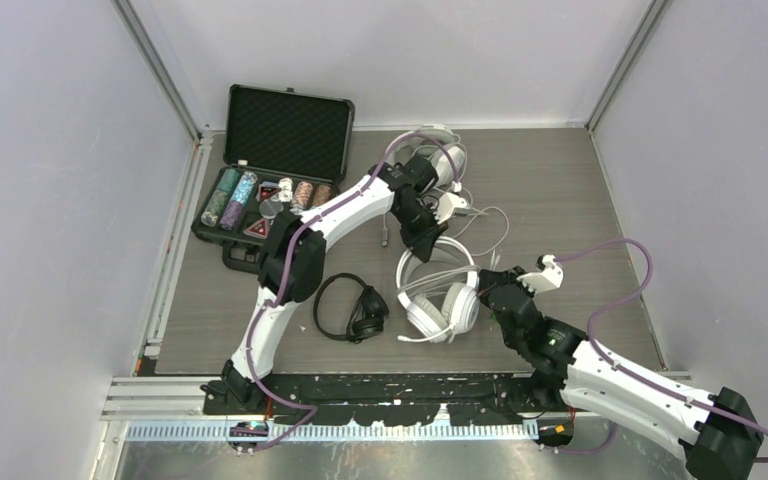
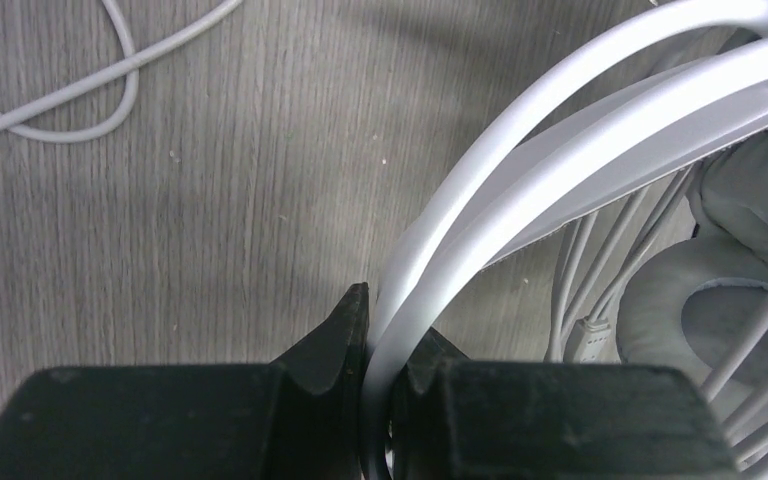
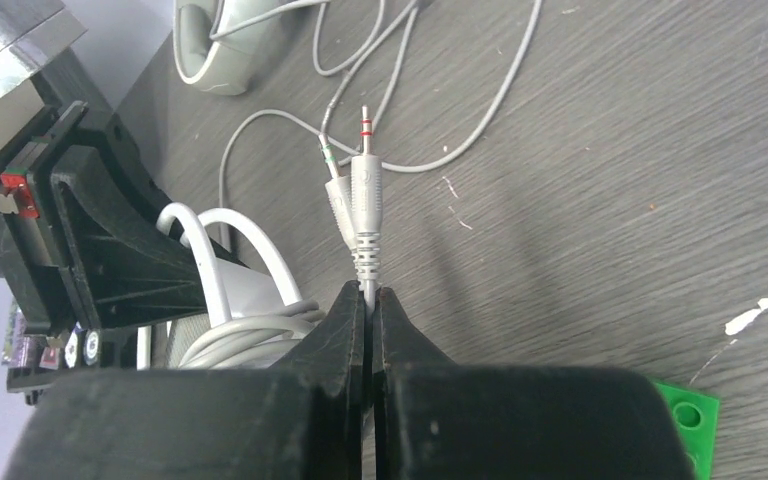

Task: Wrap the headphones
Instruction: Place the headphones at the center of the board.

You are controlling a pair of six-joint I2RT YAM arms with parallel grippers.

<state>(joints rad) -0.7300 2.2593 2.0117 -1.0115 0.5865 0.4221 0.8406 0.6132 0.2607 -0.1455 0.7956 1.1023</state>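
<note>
Contents of the table (image 1: pixel 560 190), left to right.

1. Black case (image 1: pixel 285 130), far left corner, lid raised and upright. Its tray holds rows of poker chips (image 1: pixel 235 195) in several colours.

2. Left arm (image 1: pixel 335 210), white with black joints, reaching from the near edge diagonally to the middle of the table. Left jaws: clenched on the headband (image 2: pixel 520 160) of the near white headset. The wrist view shows the doubled white band pinched between the two black fingers (image 2: pixel 345 335).

3. Black headphones (image 1: pixel 350 308), slim, lying flat near the front edge, just left of the near white headset and apart from it. Neither arm touches them.

4. Near white headset (image 1: pixel 442 300), padded, at the centre front. Ear cups face the near edge and the band arches away toward the left jaws. Pale cord (image 3: pixel 250 335) lies bunched against its band.

5. Far white headset (image 1: pixel 447 160), padded, by the back wall behind the left wrist. One grey ear cup (image 3: pixel 220 50) shows at the top of the right wrist view.

6. Loose pale cords (image 1: pixel 490 225), looping over the bare table right of the two white headsets.

7. Right arm (image 1: pixel 620 385), coming in from the near right corner. Right jaws: clenched on a thin pale cord directly below a pair of grey audio plugs (image 3: pixel 360 190), which stand up above the fingertips.

8. Green block (image 3: pixel 685 415), at the lower right edge of the right wrist view, only partly seen.
</note>
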